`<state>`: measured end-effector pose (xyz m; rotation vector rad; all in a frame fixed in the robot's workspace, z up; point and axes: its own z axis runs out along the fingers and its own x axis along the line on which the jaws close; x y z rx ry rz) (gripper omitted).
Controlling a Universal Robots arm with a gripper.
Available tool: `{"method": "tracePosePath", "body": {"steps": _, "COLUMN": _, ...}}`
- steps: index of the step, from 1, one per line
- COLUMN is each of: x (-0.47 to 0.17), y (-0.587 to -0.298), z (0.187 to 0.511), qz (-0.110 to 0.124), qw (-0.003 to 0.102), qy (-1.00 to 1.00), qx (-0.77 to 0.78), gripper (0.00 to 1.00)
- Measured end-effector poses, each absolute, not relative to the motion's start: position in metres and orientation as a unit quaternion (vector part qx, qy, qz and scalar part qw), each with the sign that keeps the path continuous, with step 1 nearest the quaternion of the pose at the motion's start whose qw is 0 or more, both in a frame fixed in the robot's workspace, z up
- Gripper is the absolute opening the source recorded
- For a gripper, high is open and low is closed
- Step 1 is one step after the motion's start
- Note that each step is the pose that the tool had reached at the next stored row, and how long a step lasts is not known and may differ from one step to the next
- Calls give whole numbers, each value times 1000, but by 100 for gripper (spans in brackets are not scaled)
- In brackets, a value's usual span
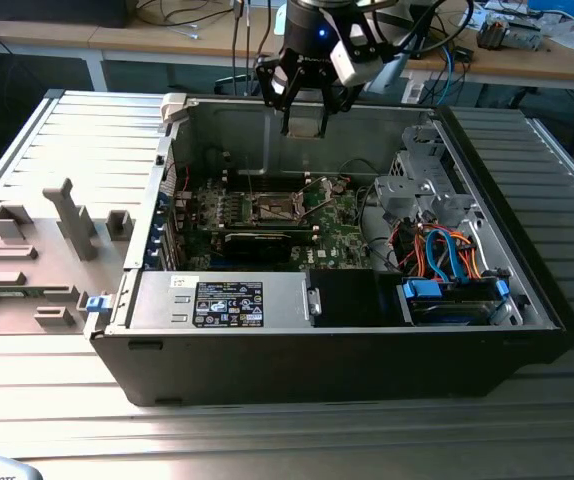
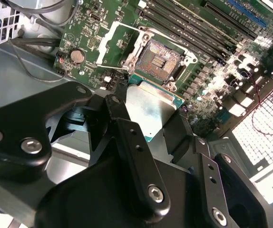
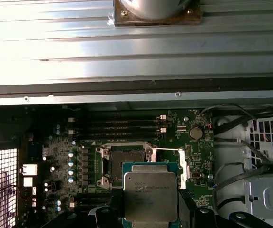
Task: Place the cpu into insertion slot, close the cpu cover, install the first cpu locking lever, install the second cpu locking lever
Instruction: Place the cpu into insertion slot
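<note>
one cpu [image 3: 151,197] pinched by its edges in the gripper [image 1: 305,122], hovering well above the open insertion slot [image 3: 125,161]; cpu cover [image 3: 183,166] flipped aside. risk: cpu landing tilted or offset could damage the insertion slot; a weak pinch could drop it.

A lab or workshop: opened computer case [image 1: 347,350] on ribbed metal table [image 1: 267,440], cable-strewn workbenches [image 1: 557,62] behind.
</note>
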<state>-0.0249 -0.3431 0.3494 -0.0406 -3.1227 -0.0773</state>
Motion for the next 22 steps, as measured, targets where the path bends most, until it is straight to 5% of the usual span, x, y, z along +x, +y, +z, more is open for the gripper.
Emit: {"method": "tracePosePath", "body": {"steps": 22, "x": -25, "y": -343, "z": 345, "qz": -23, "qw": 9, "qy": -1000, "qx": -13, "gripper": 54}}
